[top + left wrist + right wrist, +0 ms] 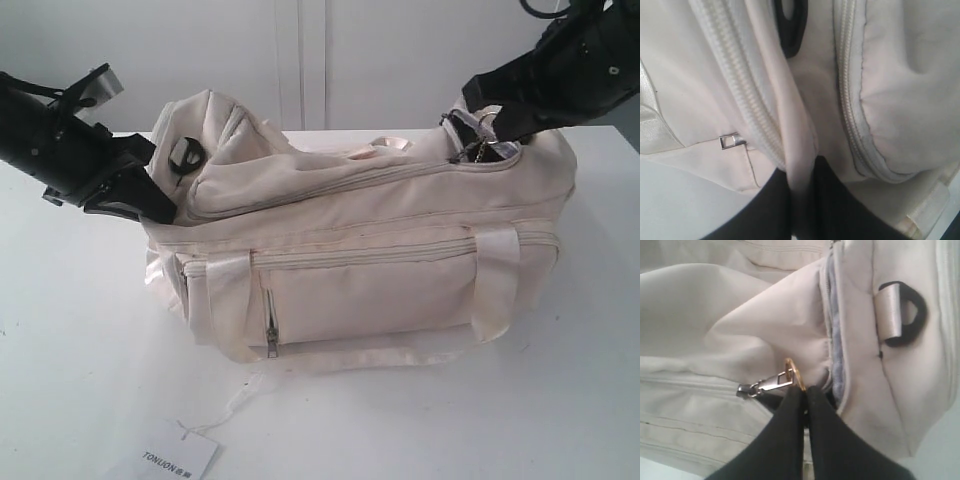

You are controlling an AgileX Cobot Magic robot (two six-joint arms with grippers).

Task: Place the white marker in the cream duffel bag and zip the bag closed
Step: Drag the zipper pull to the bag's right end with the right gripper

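I am handling a soft, floppy cream duffel bag point(370, 260) mid-table. I judge its fabric will buckle under any pull, so it wants bracing. The left gripper point(799, 172) is clamping a fabric fold at the bag's left end. The right gripper point(805, 392) is pinching shut on the slippery gold pull point(792, 372) at the right end. The white marker is showing in no view, perhaps inside. The right arm is hiding the zipper's end.

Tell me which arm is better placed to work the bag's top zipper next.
Right. The right pincer is shut on the gold zipper pull at that end of the cream duffel bag. The left pincer only pinches a fabric fold at the other end.
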